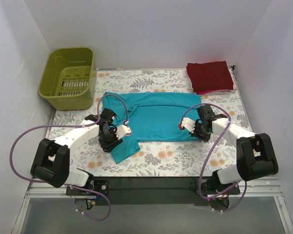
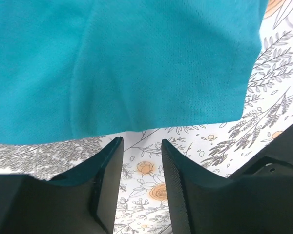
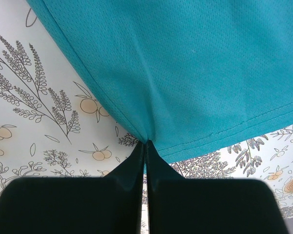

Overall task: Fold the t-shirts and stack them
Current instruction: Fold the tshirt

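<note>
White walls (image 1: 151, 29) box in a flower-printed table (image 1: 176, 163). Mid-table, the teal t-shirt (image 1: 156, 116) lies spread flat, one sleeve (image 1: 124, 150) pointing toward my bases. My right gripper (image 3: 145, 144) is closed tight on the shirt's hem, the cloth puckering into the tips. I judge this a hold for lifting that side over in a fold. My left gripper (image 2: 141, 146) stands partly apart, gripping nothing, the cloth's edge just beyond it. Only the wrist views show that pinch and that gap. Only the overhead view shows the dark red shirt (image 1: 209, 74) folded atop a pink one (image 1: 217, 90) at the far right corner, and the olive basket (image 1: 68, 78) far left.
</note>
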